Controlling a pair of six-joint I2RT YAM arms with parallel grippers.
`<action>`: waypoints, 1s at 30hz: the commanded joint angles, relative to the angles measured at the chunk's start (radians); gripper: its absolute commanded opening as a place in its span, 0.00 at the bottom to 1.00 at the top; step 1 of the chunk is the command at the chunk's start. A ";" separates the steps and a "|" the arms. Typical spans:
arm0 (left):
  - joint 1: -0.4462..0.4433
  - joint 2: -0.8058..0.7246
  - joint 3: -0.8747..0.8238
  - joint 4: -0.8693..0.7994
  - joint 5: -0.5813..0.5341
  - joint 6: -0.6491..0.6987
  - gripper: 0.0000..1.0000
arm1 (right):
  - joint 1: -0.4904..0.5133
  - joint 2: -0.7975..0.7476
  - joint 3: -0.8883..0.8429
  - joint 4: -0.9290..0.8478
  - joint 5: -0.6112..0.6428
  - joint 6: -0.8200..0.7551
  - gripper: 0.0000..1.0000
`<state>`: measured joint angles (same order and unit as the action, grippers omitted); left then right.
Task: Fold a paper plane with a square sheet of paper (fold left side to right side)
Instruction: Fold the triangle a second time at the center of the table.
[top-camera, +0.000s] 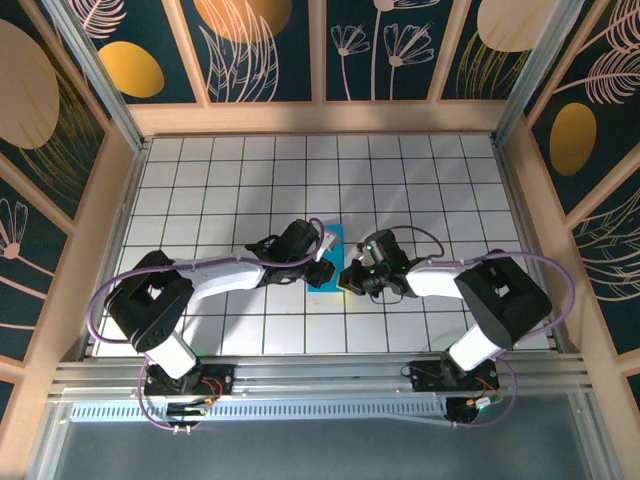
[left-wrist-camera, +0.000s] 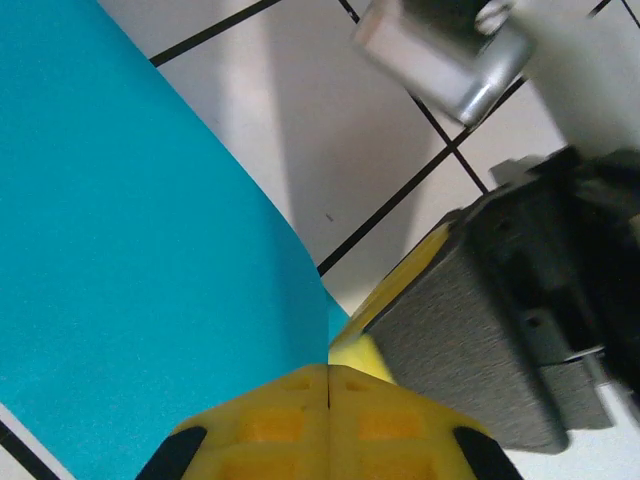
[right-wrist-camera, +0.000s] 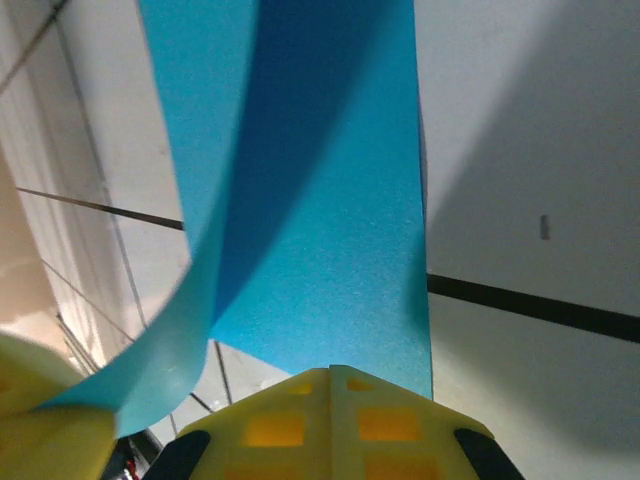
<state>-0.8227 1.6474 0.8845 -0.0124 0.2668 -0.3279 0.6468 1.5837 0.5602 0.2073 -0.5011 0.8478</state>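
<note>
The square sheet of paper (top-camera: 331, 250) is a narrow cyan strip on the tiled table, between both grippers. My left gripper (top-camera: 322, 265) is shut, and in the left wrist view the paper (left-wrist-camera: 130, 260) runs edge-on into its closed tips (left-wrist-camera: 328, 372). In the right wrist view a flap of the paper (right-wrist-camera: 320, 230) curls up from the flat layer toward a left finger (right-wrist-camera: 45, 430). My right gripper (top-camera: 343, 280) is shut too, its tips (right-wrist-camera: 331, 372) on the near corner of the flat layer, which they hide. One right finger (left-wrist-camera: 358, 355) almost touches the left tips.
The white tiled table (top-camera: 300, 170) is boxed in by wooden-framed walls on the left, back and right. A metal rail (top-camera: 320, 375) with both arm bases runs along the near edge. The right arm's grey wrist body (left-wrist-camera: 500, 320) hangs close beside the left gripper.
</note>
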 joint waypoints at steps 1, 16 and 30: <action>0.010 0.006 -0.007 0.019 0.025 -0.014 0.00 | 0.015 0.029 0.039 0.006 0.043 0.013 0.00; 0.033 0.017 -0.033 -0.005 -0.036 0.008 0.00 | 0.019 0.047 0.045 -0.161 0.091 -0.053 0.00; 0.072 0.048 -0.007 -0.037 -0.119 0.063 0.00 | 0.019 0.072 0.066 -0.200 0.090 -0.071 0.00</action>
<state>-0.7601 1.6775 0.8658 -0.0193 0.1741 -0.2962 0.6586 1.6203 0.6281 0.0952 -0.4576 0.7975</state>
